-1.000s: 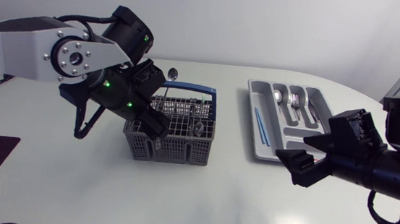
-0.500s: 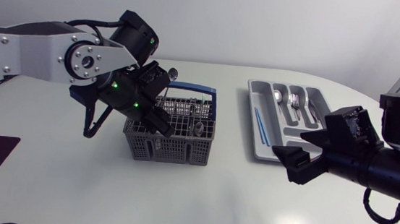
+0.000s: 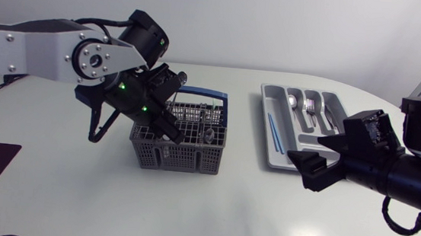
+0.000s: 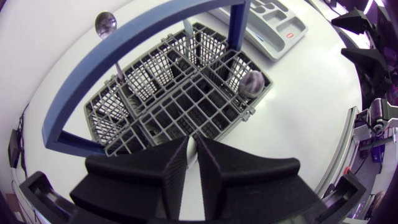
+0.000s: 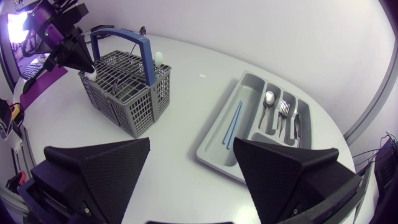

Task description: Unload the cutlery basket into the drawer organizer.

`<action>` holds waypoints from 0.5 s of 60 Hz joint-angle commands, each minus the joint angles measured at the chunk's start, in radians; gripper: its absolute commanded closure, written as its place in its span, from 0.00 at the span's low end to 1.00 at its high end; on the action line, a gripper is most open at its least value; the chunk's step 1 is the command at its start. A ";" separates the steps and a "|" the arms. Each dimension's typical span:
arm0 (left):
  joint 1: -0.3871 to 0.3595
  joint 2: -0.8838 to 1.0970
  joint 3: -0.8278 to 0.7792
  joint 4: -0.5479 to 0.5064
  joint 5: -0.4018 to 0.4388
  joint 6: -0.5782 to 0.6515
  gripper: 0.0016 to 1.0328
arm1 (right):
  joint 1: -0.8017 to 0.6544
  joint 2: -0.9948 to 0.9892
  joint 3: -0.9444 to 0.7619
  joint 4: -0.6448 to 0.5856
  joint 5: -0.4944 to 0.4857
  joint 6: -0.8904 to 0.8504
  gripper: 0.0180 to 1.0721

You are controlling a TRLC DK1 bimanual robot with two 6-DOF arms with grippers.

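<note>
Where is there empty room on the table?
Bare white table lies between the blue-handled grey mesh cutlery basket and the grey plastic drawer organizer, and in front of the basket. Crowded: the left gripper over the basket, the right gripper by the organizer.

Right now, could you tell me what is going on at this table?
A cutlery basket is being unloaded into a drawer organizer. The left pincer is right over the basket, fingers close together, with a white-handled piece of cutlery between them. The right pincer hovers open by the organizer's near corner, holding nothing. The organizer already holds a spoon, a fork and blue sticks; some cutlery remains in the basket.
</note>
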 commanded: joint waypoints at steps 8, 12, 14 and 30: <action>0.027 -0.061 0.070 -0.047 0.059 0.011 0.89 | 0.009 0.007 -0.026 0.005 0.006 -0.006 0.08; 0.038 -0.077 0.071 -0.056 0.080 0.011 0.89 | 0.009 0.005 -0.027 0.005 0.006 -0.006 0.08; 0.044 -0.083 0.068 -0.056 0.091 0.011 0.89 | 0.011 0.005 -0.027 0.005 0.006 -0.006 0.08; 0.040 -0.094 0.039 -0.056 0.100 0.031 0.86 | 0.040 0.005 -0.038 0.005 0.012 -0.006 0.08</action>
